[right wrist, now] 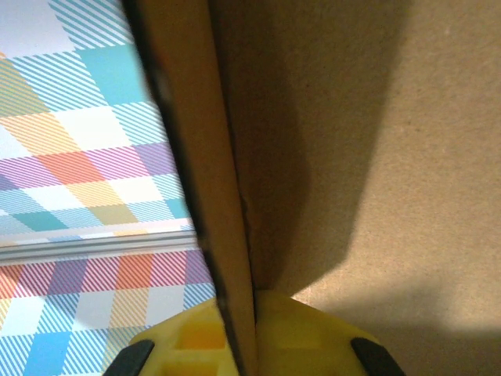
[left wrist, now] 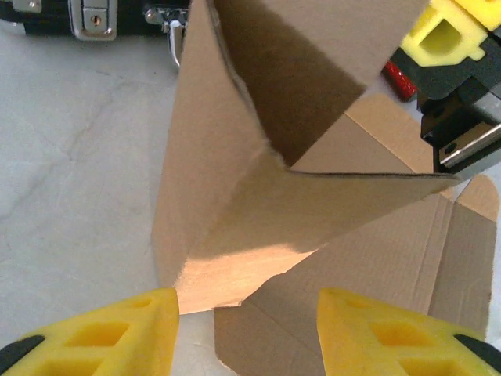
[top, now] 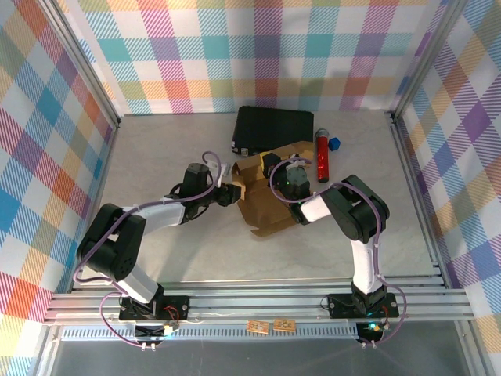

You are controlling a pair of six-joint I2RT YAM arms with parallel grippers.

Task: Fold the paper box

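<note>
Brown box [top: 266, 211] amid pastel plaid walls [top: 266, 47]
The box was plain brown, the case [top: 274, 125] black, the tabletop [top: 258, 262] pale marbled grey.

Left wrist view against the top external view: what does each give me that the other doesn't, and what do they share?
Left wrist view: the metal latches on the black case, and, up close, the left gripper open, with a corner of the paper box just ahead of its fingers.

Top external view: the left arm and right arm whole, the small blue object beside the red cylinder, and the plaid walls.

Shared: the partly folded paper box with a raised flap, the black case behind it, and the right gripper at that flap.
</note>
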